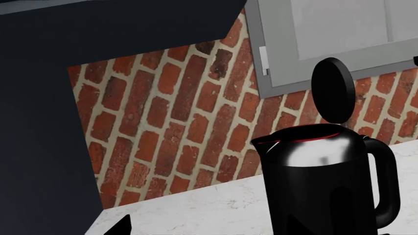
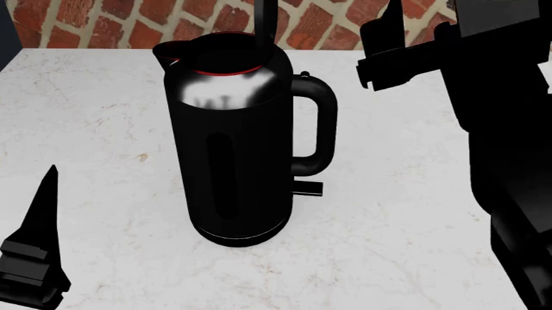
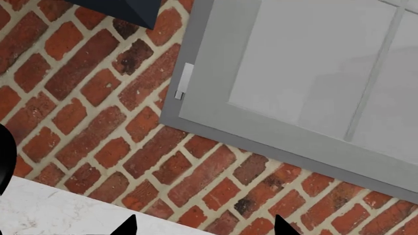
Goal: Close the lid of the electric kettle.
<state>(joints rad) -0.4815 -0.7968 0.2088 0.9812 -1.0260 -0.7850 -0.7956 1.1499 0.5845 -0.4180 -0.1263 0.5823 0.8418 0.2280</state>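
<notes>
Standing upright: lid (image 1: 334,90) on kettle (image 2: 231,142); right hand (image 3: 203,226) spread, empty; left unclear.

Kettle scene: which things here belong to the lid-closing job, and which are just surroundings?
Job:
- electric kettle
- lid, standing open
- right gripper

Surroundings:
- marble counter
- brick wall
- window
- left gripper, idle

even, bright light is falling everywhere; a white glare is sitting below the kettle (image 2: 229,148) rim; renders are staying sharp, nearly shadowless.
</notes>
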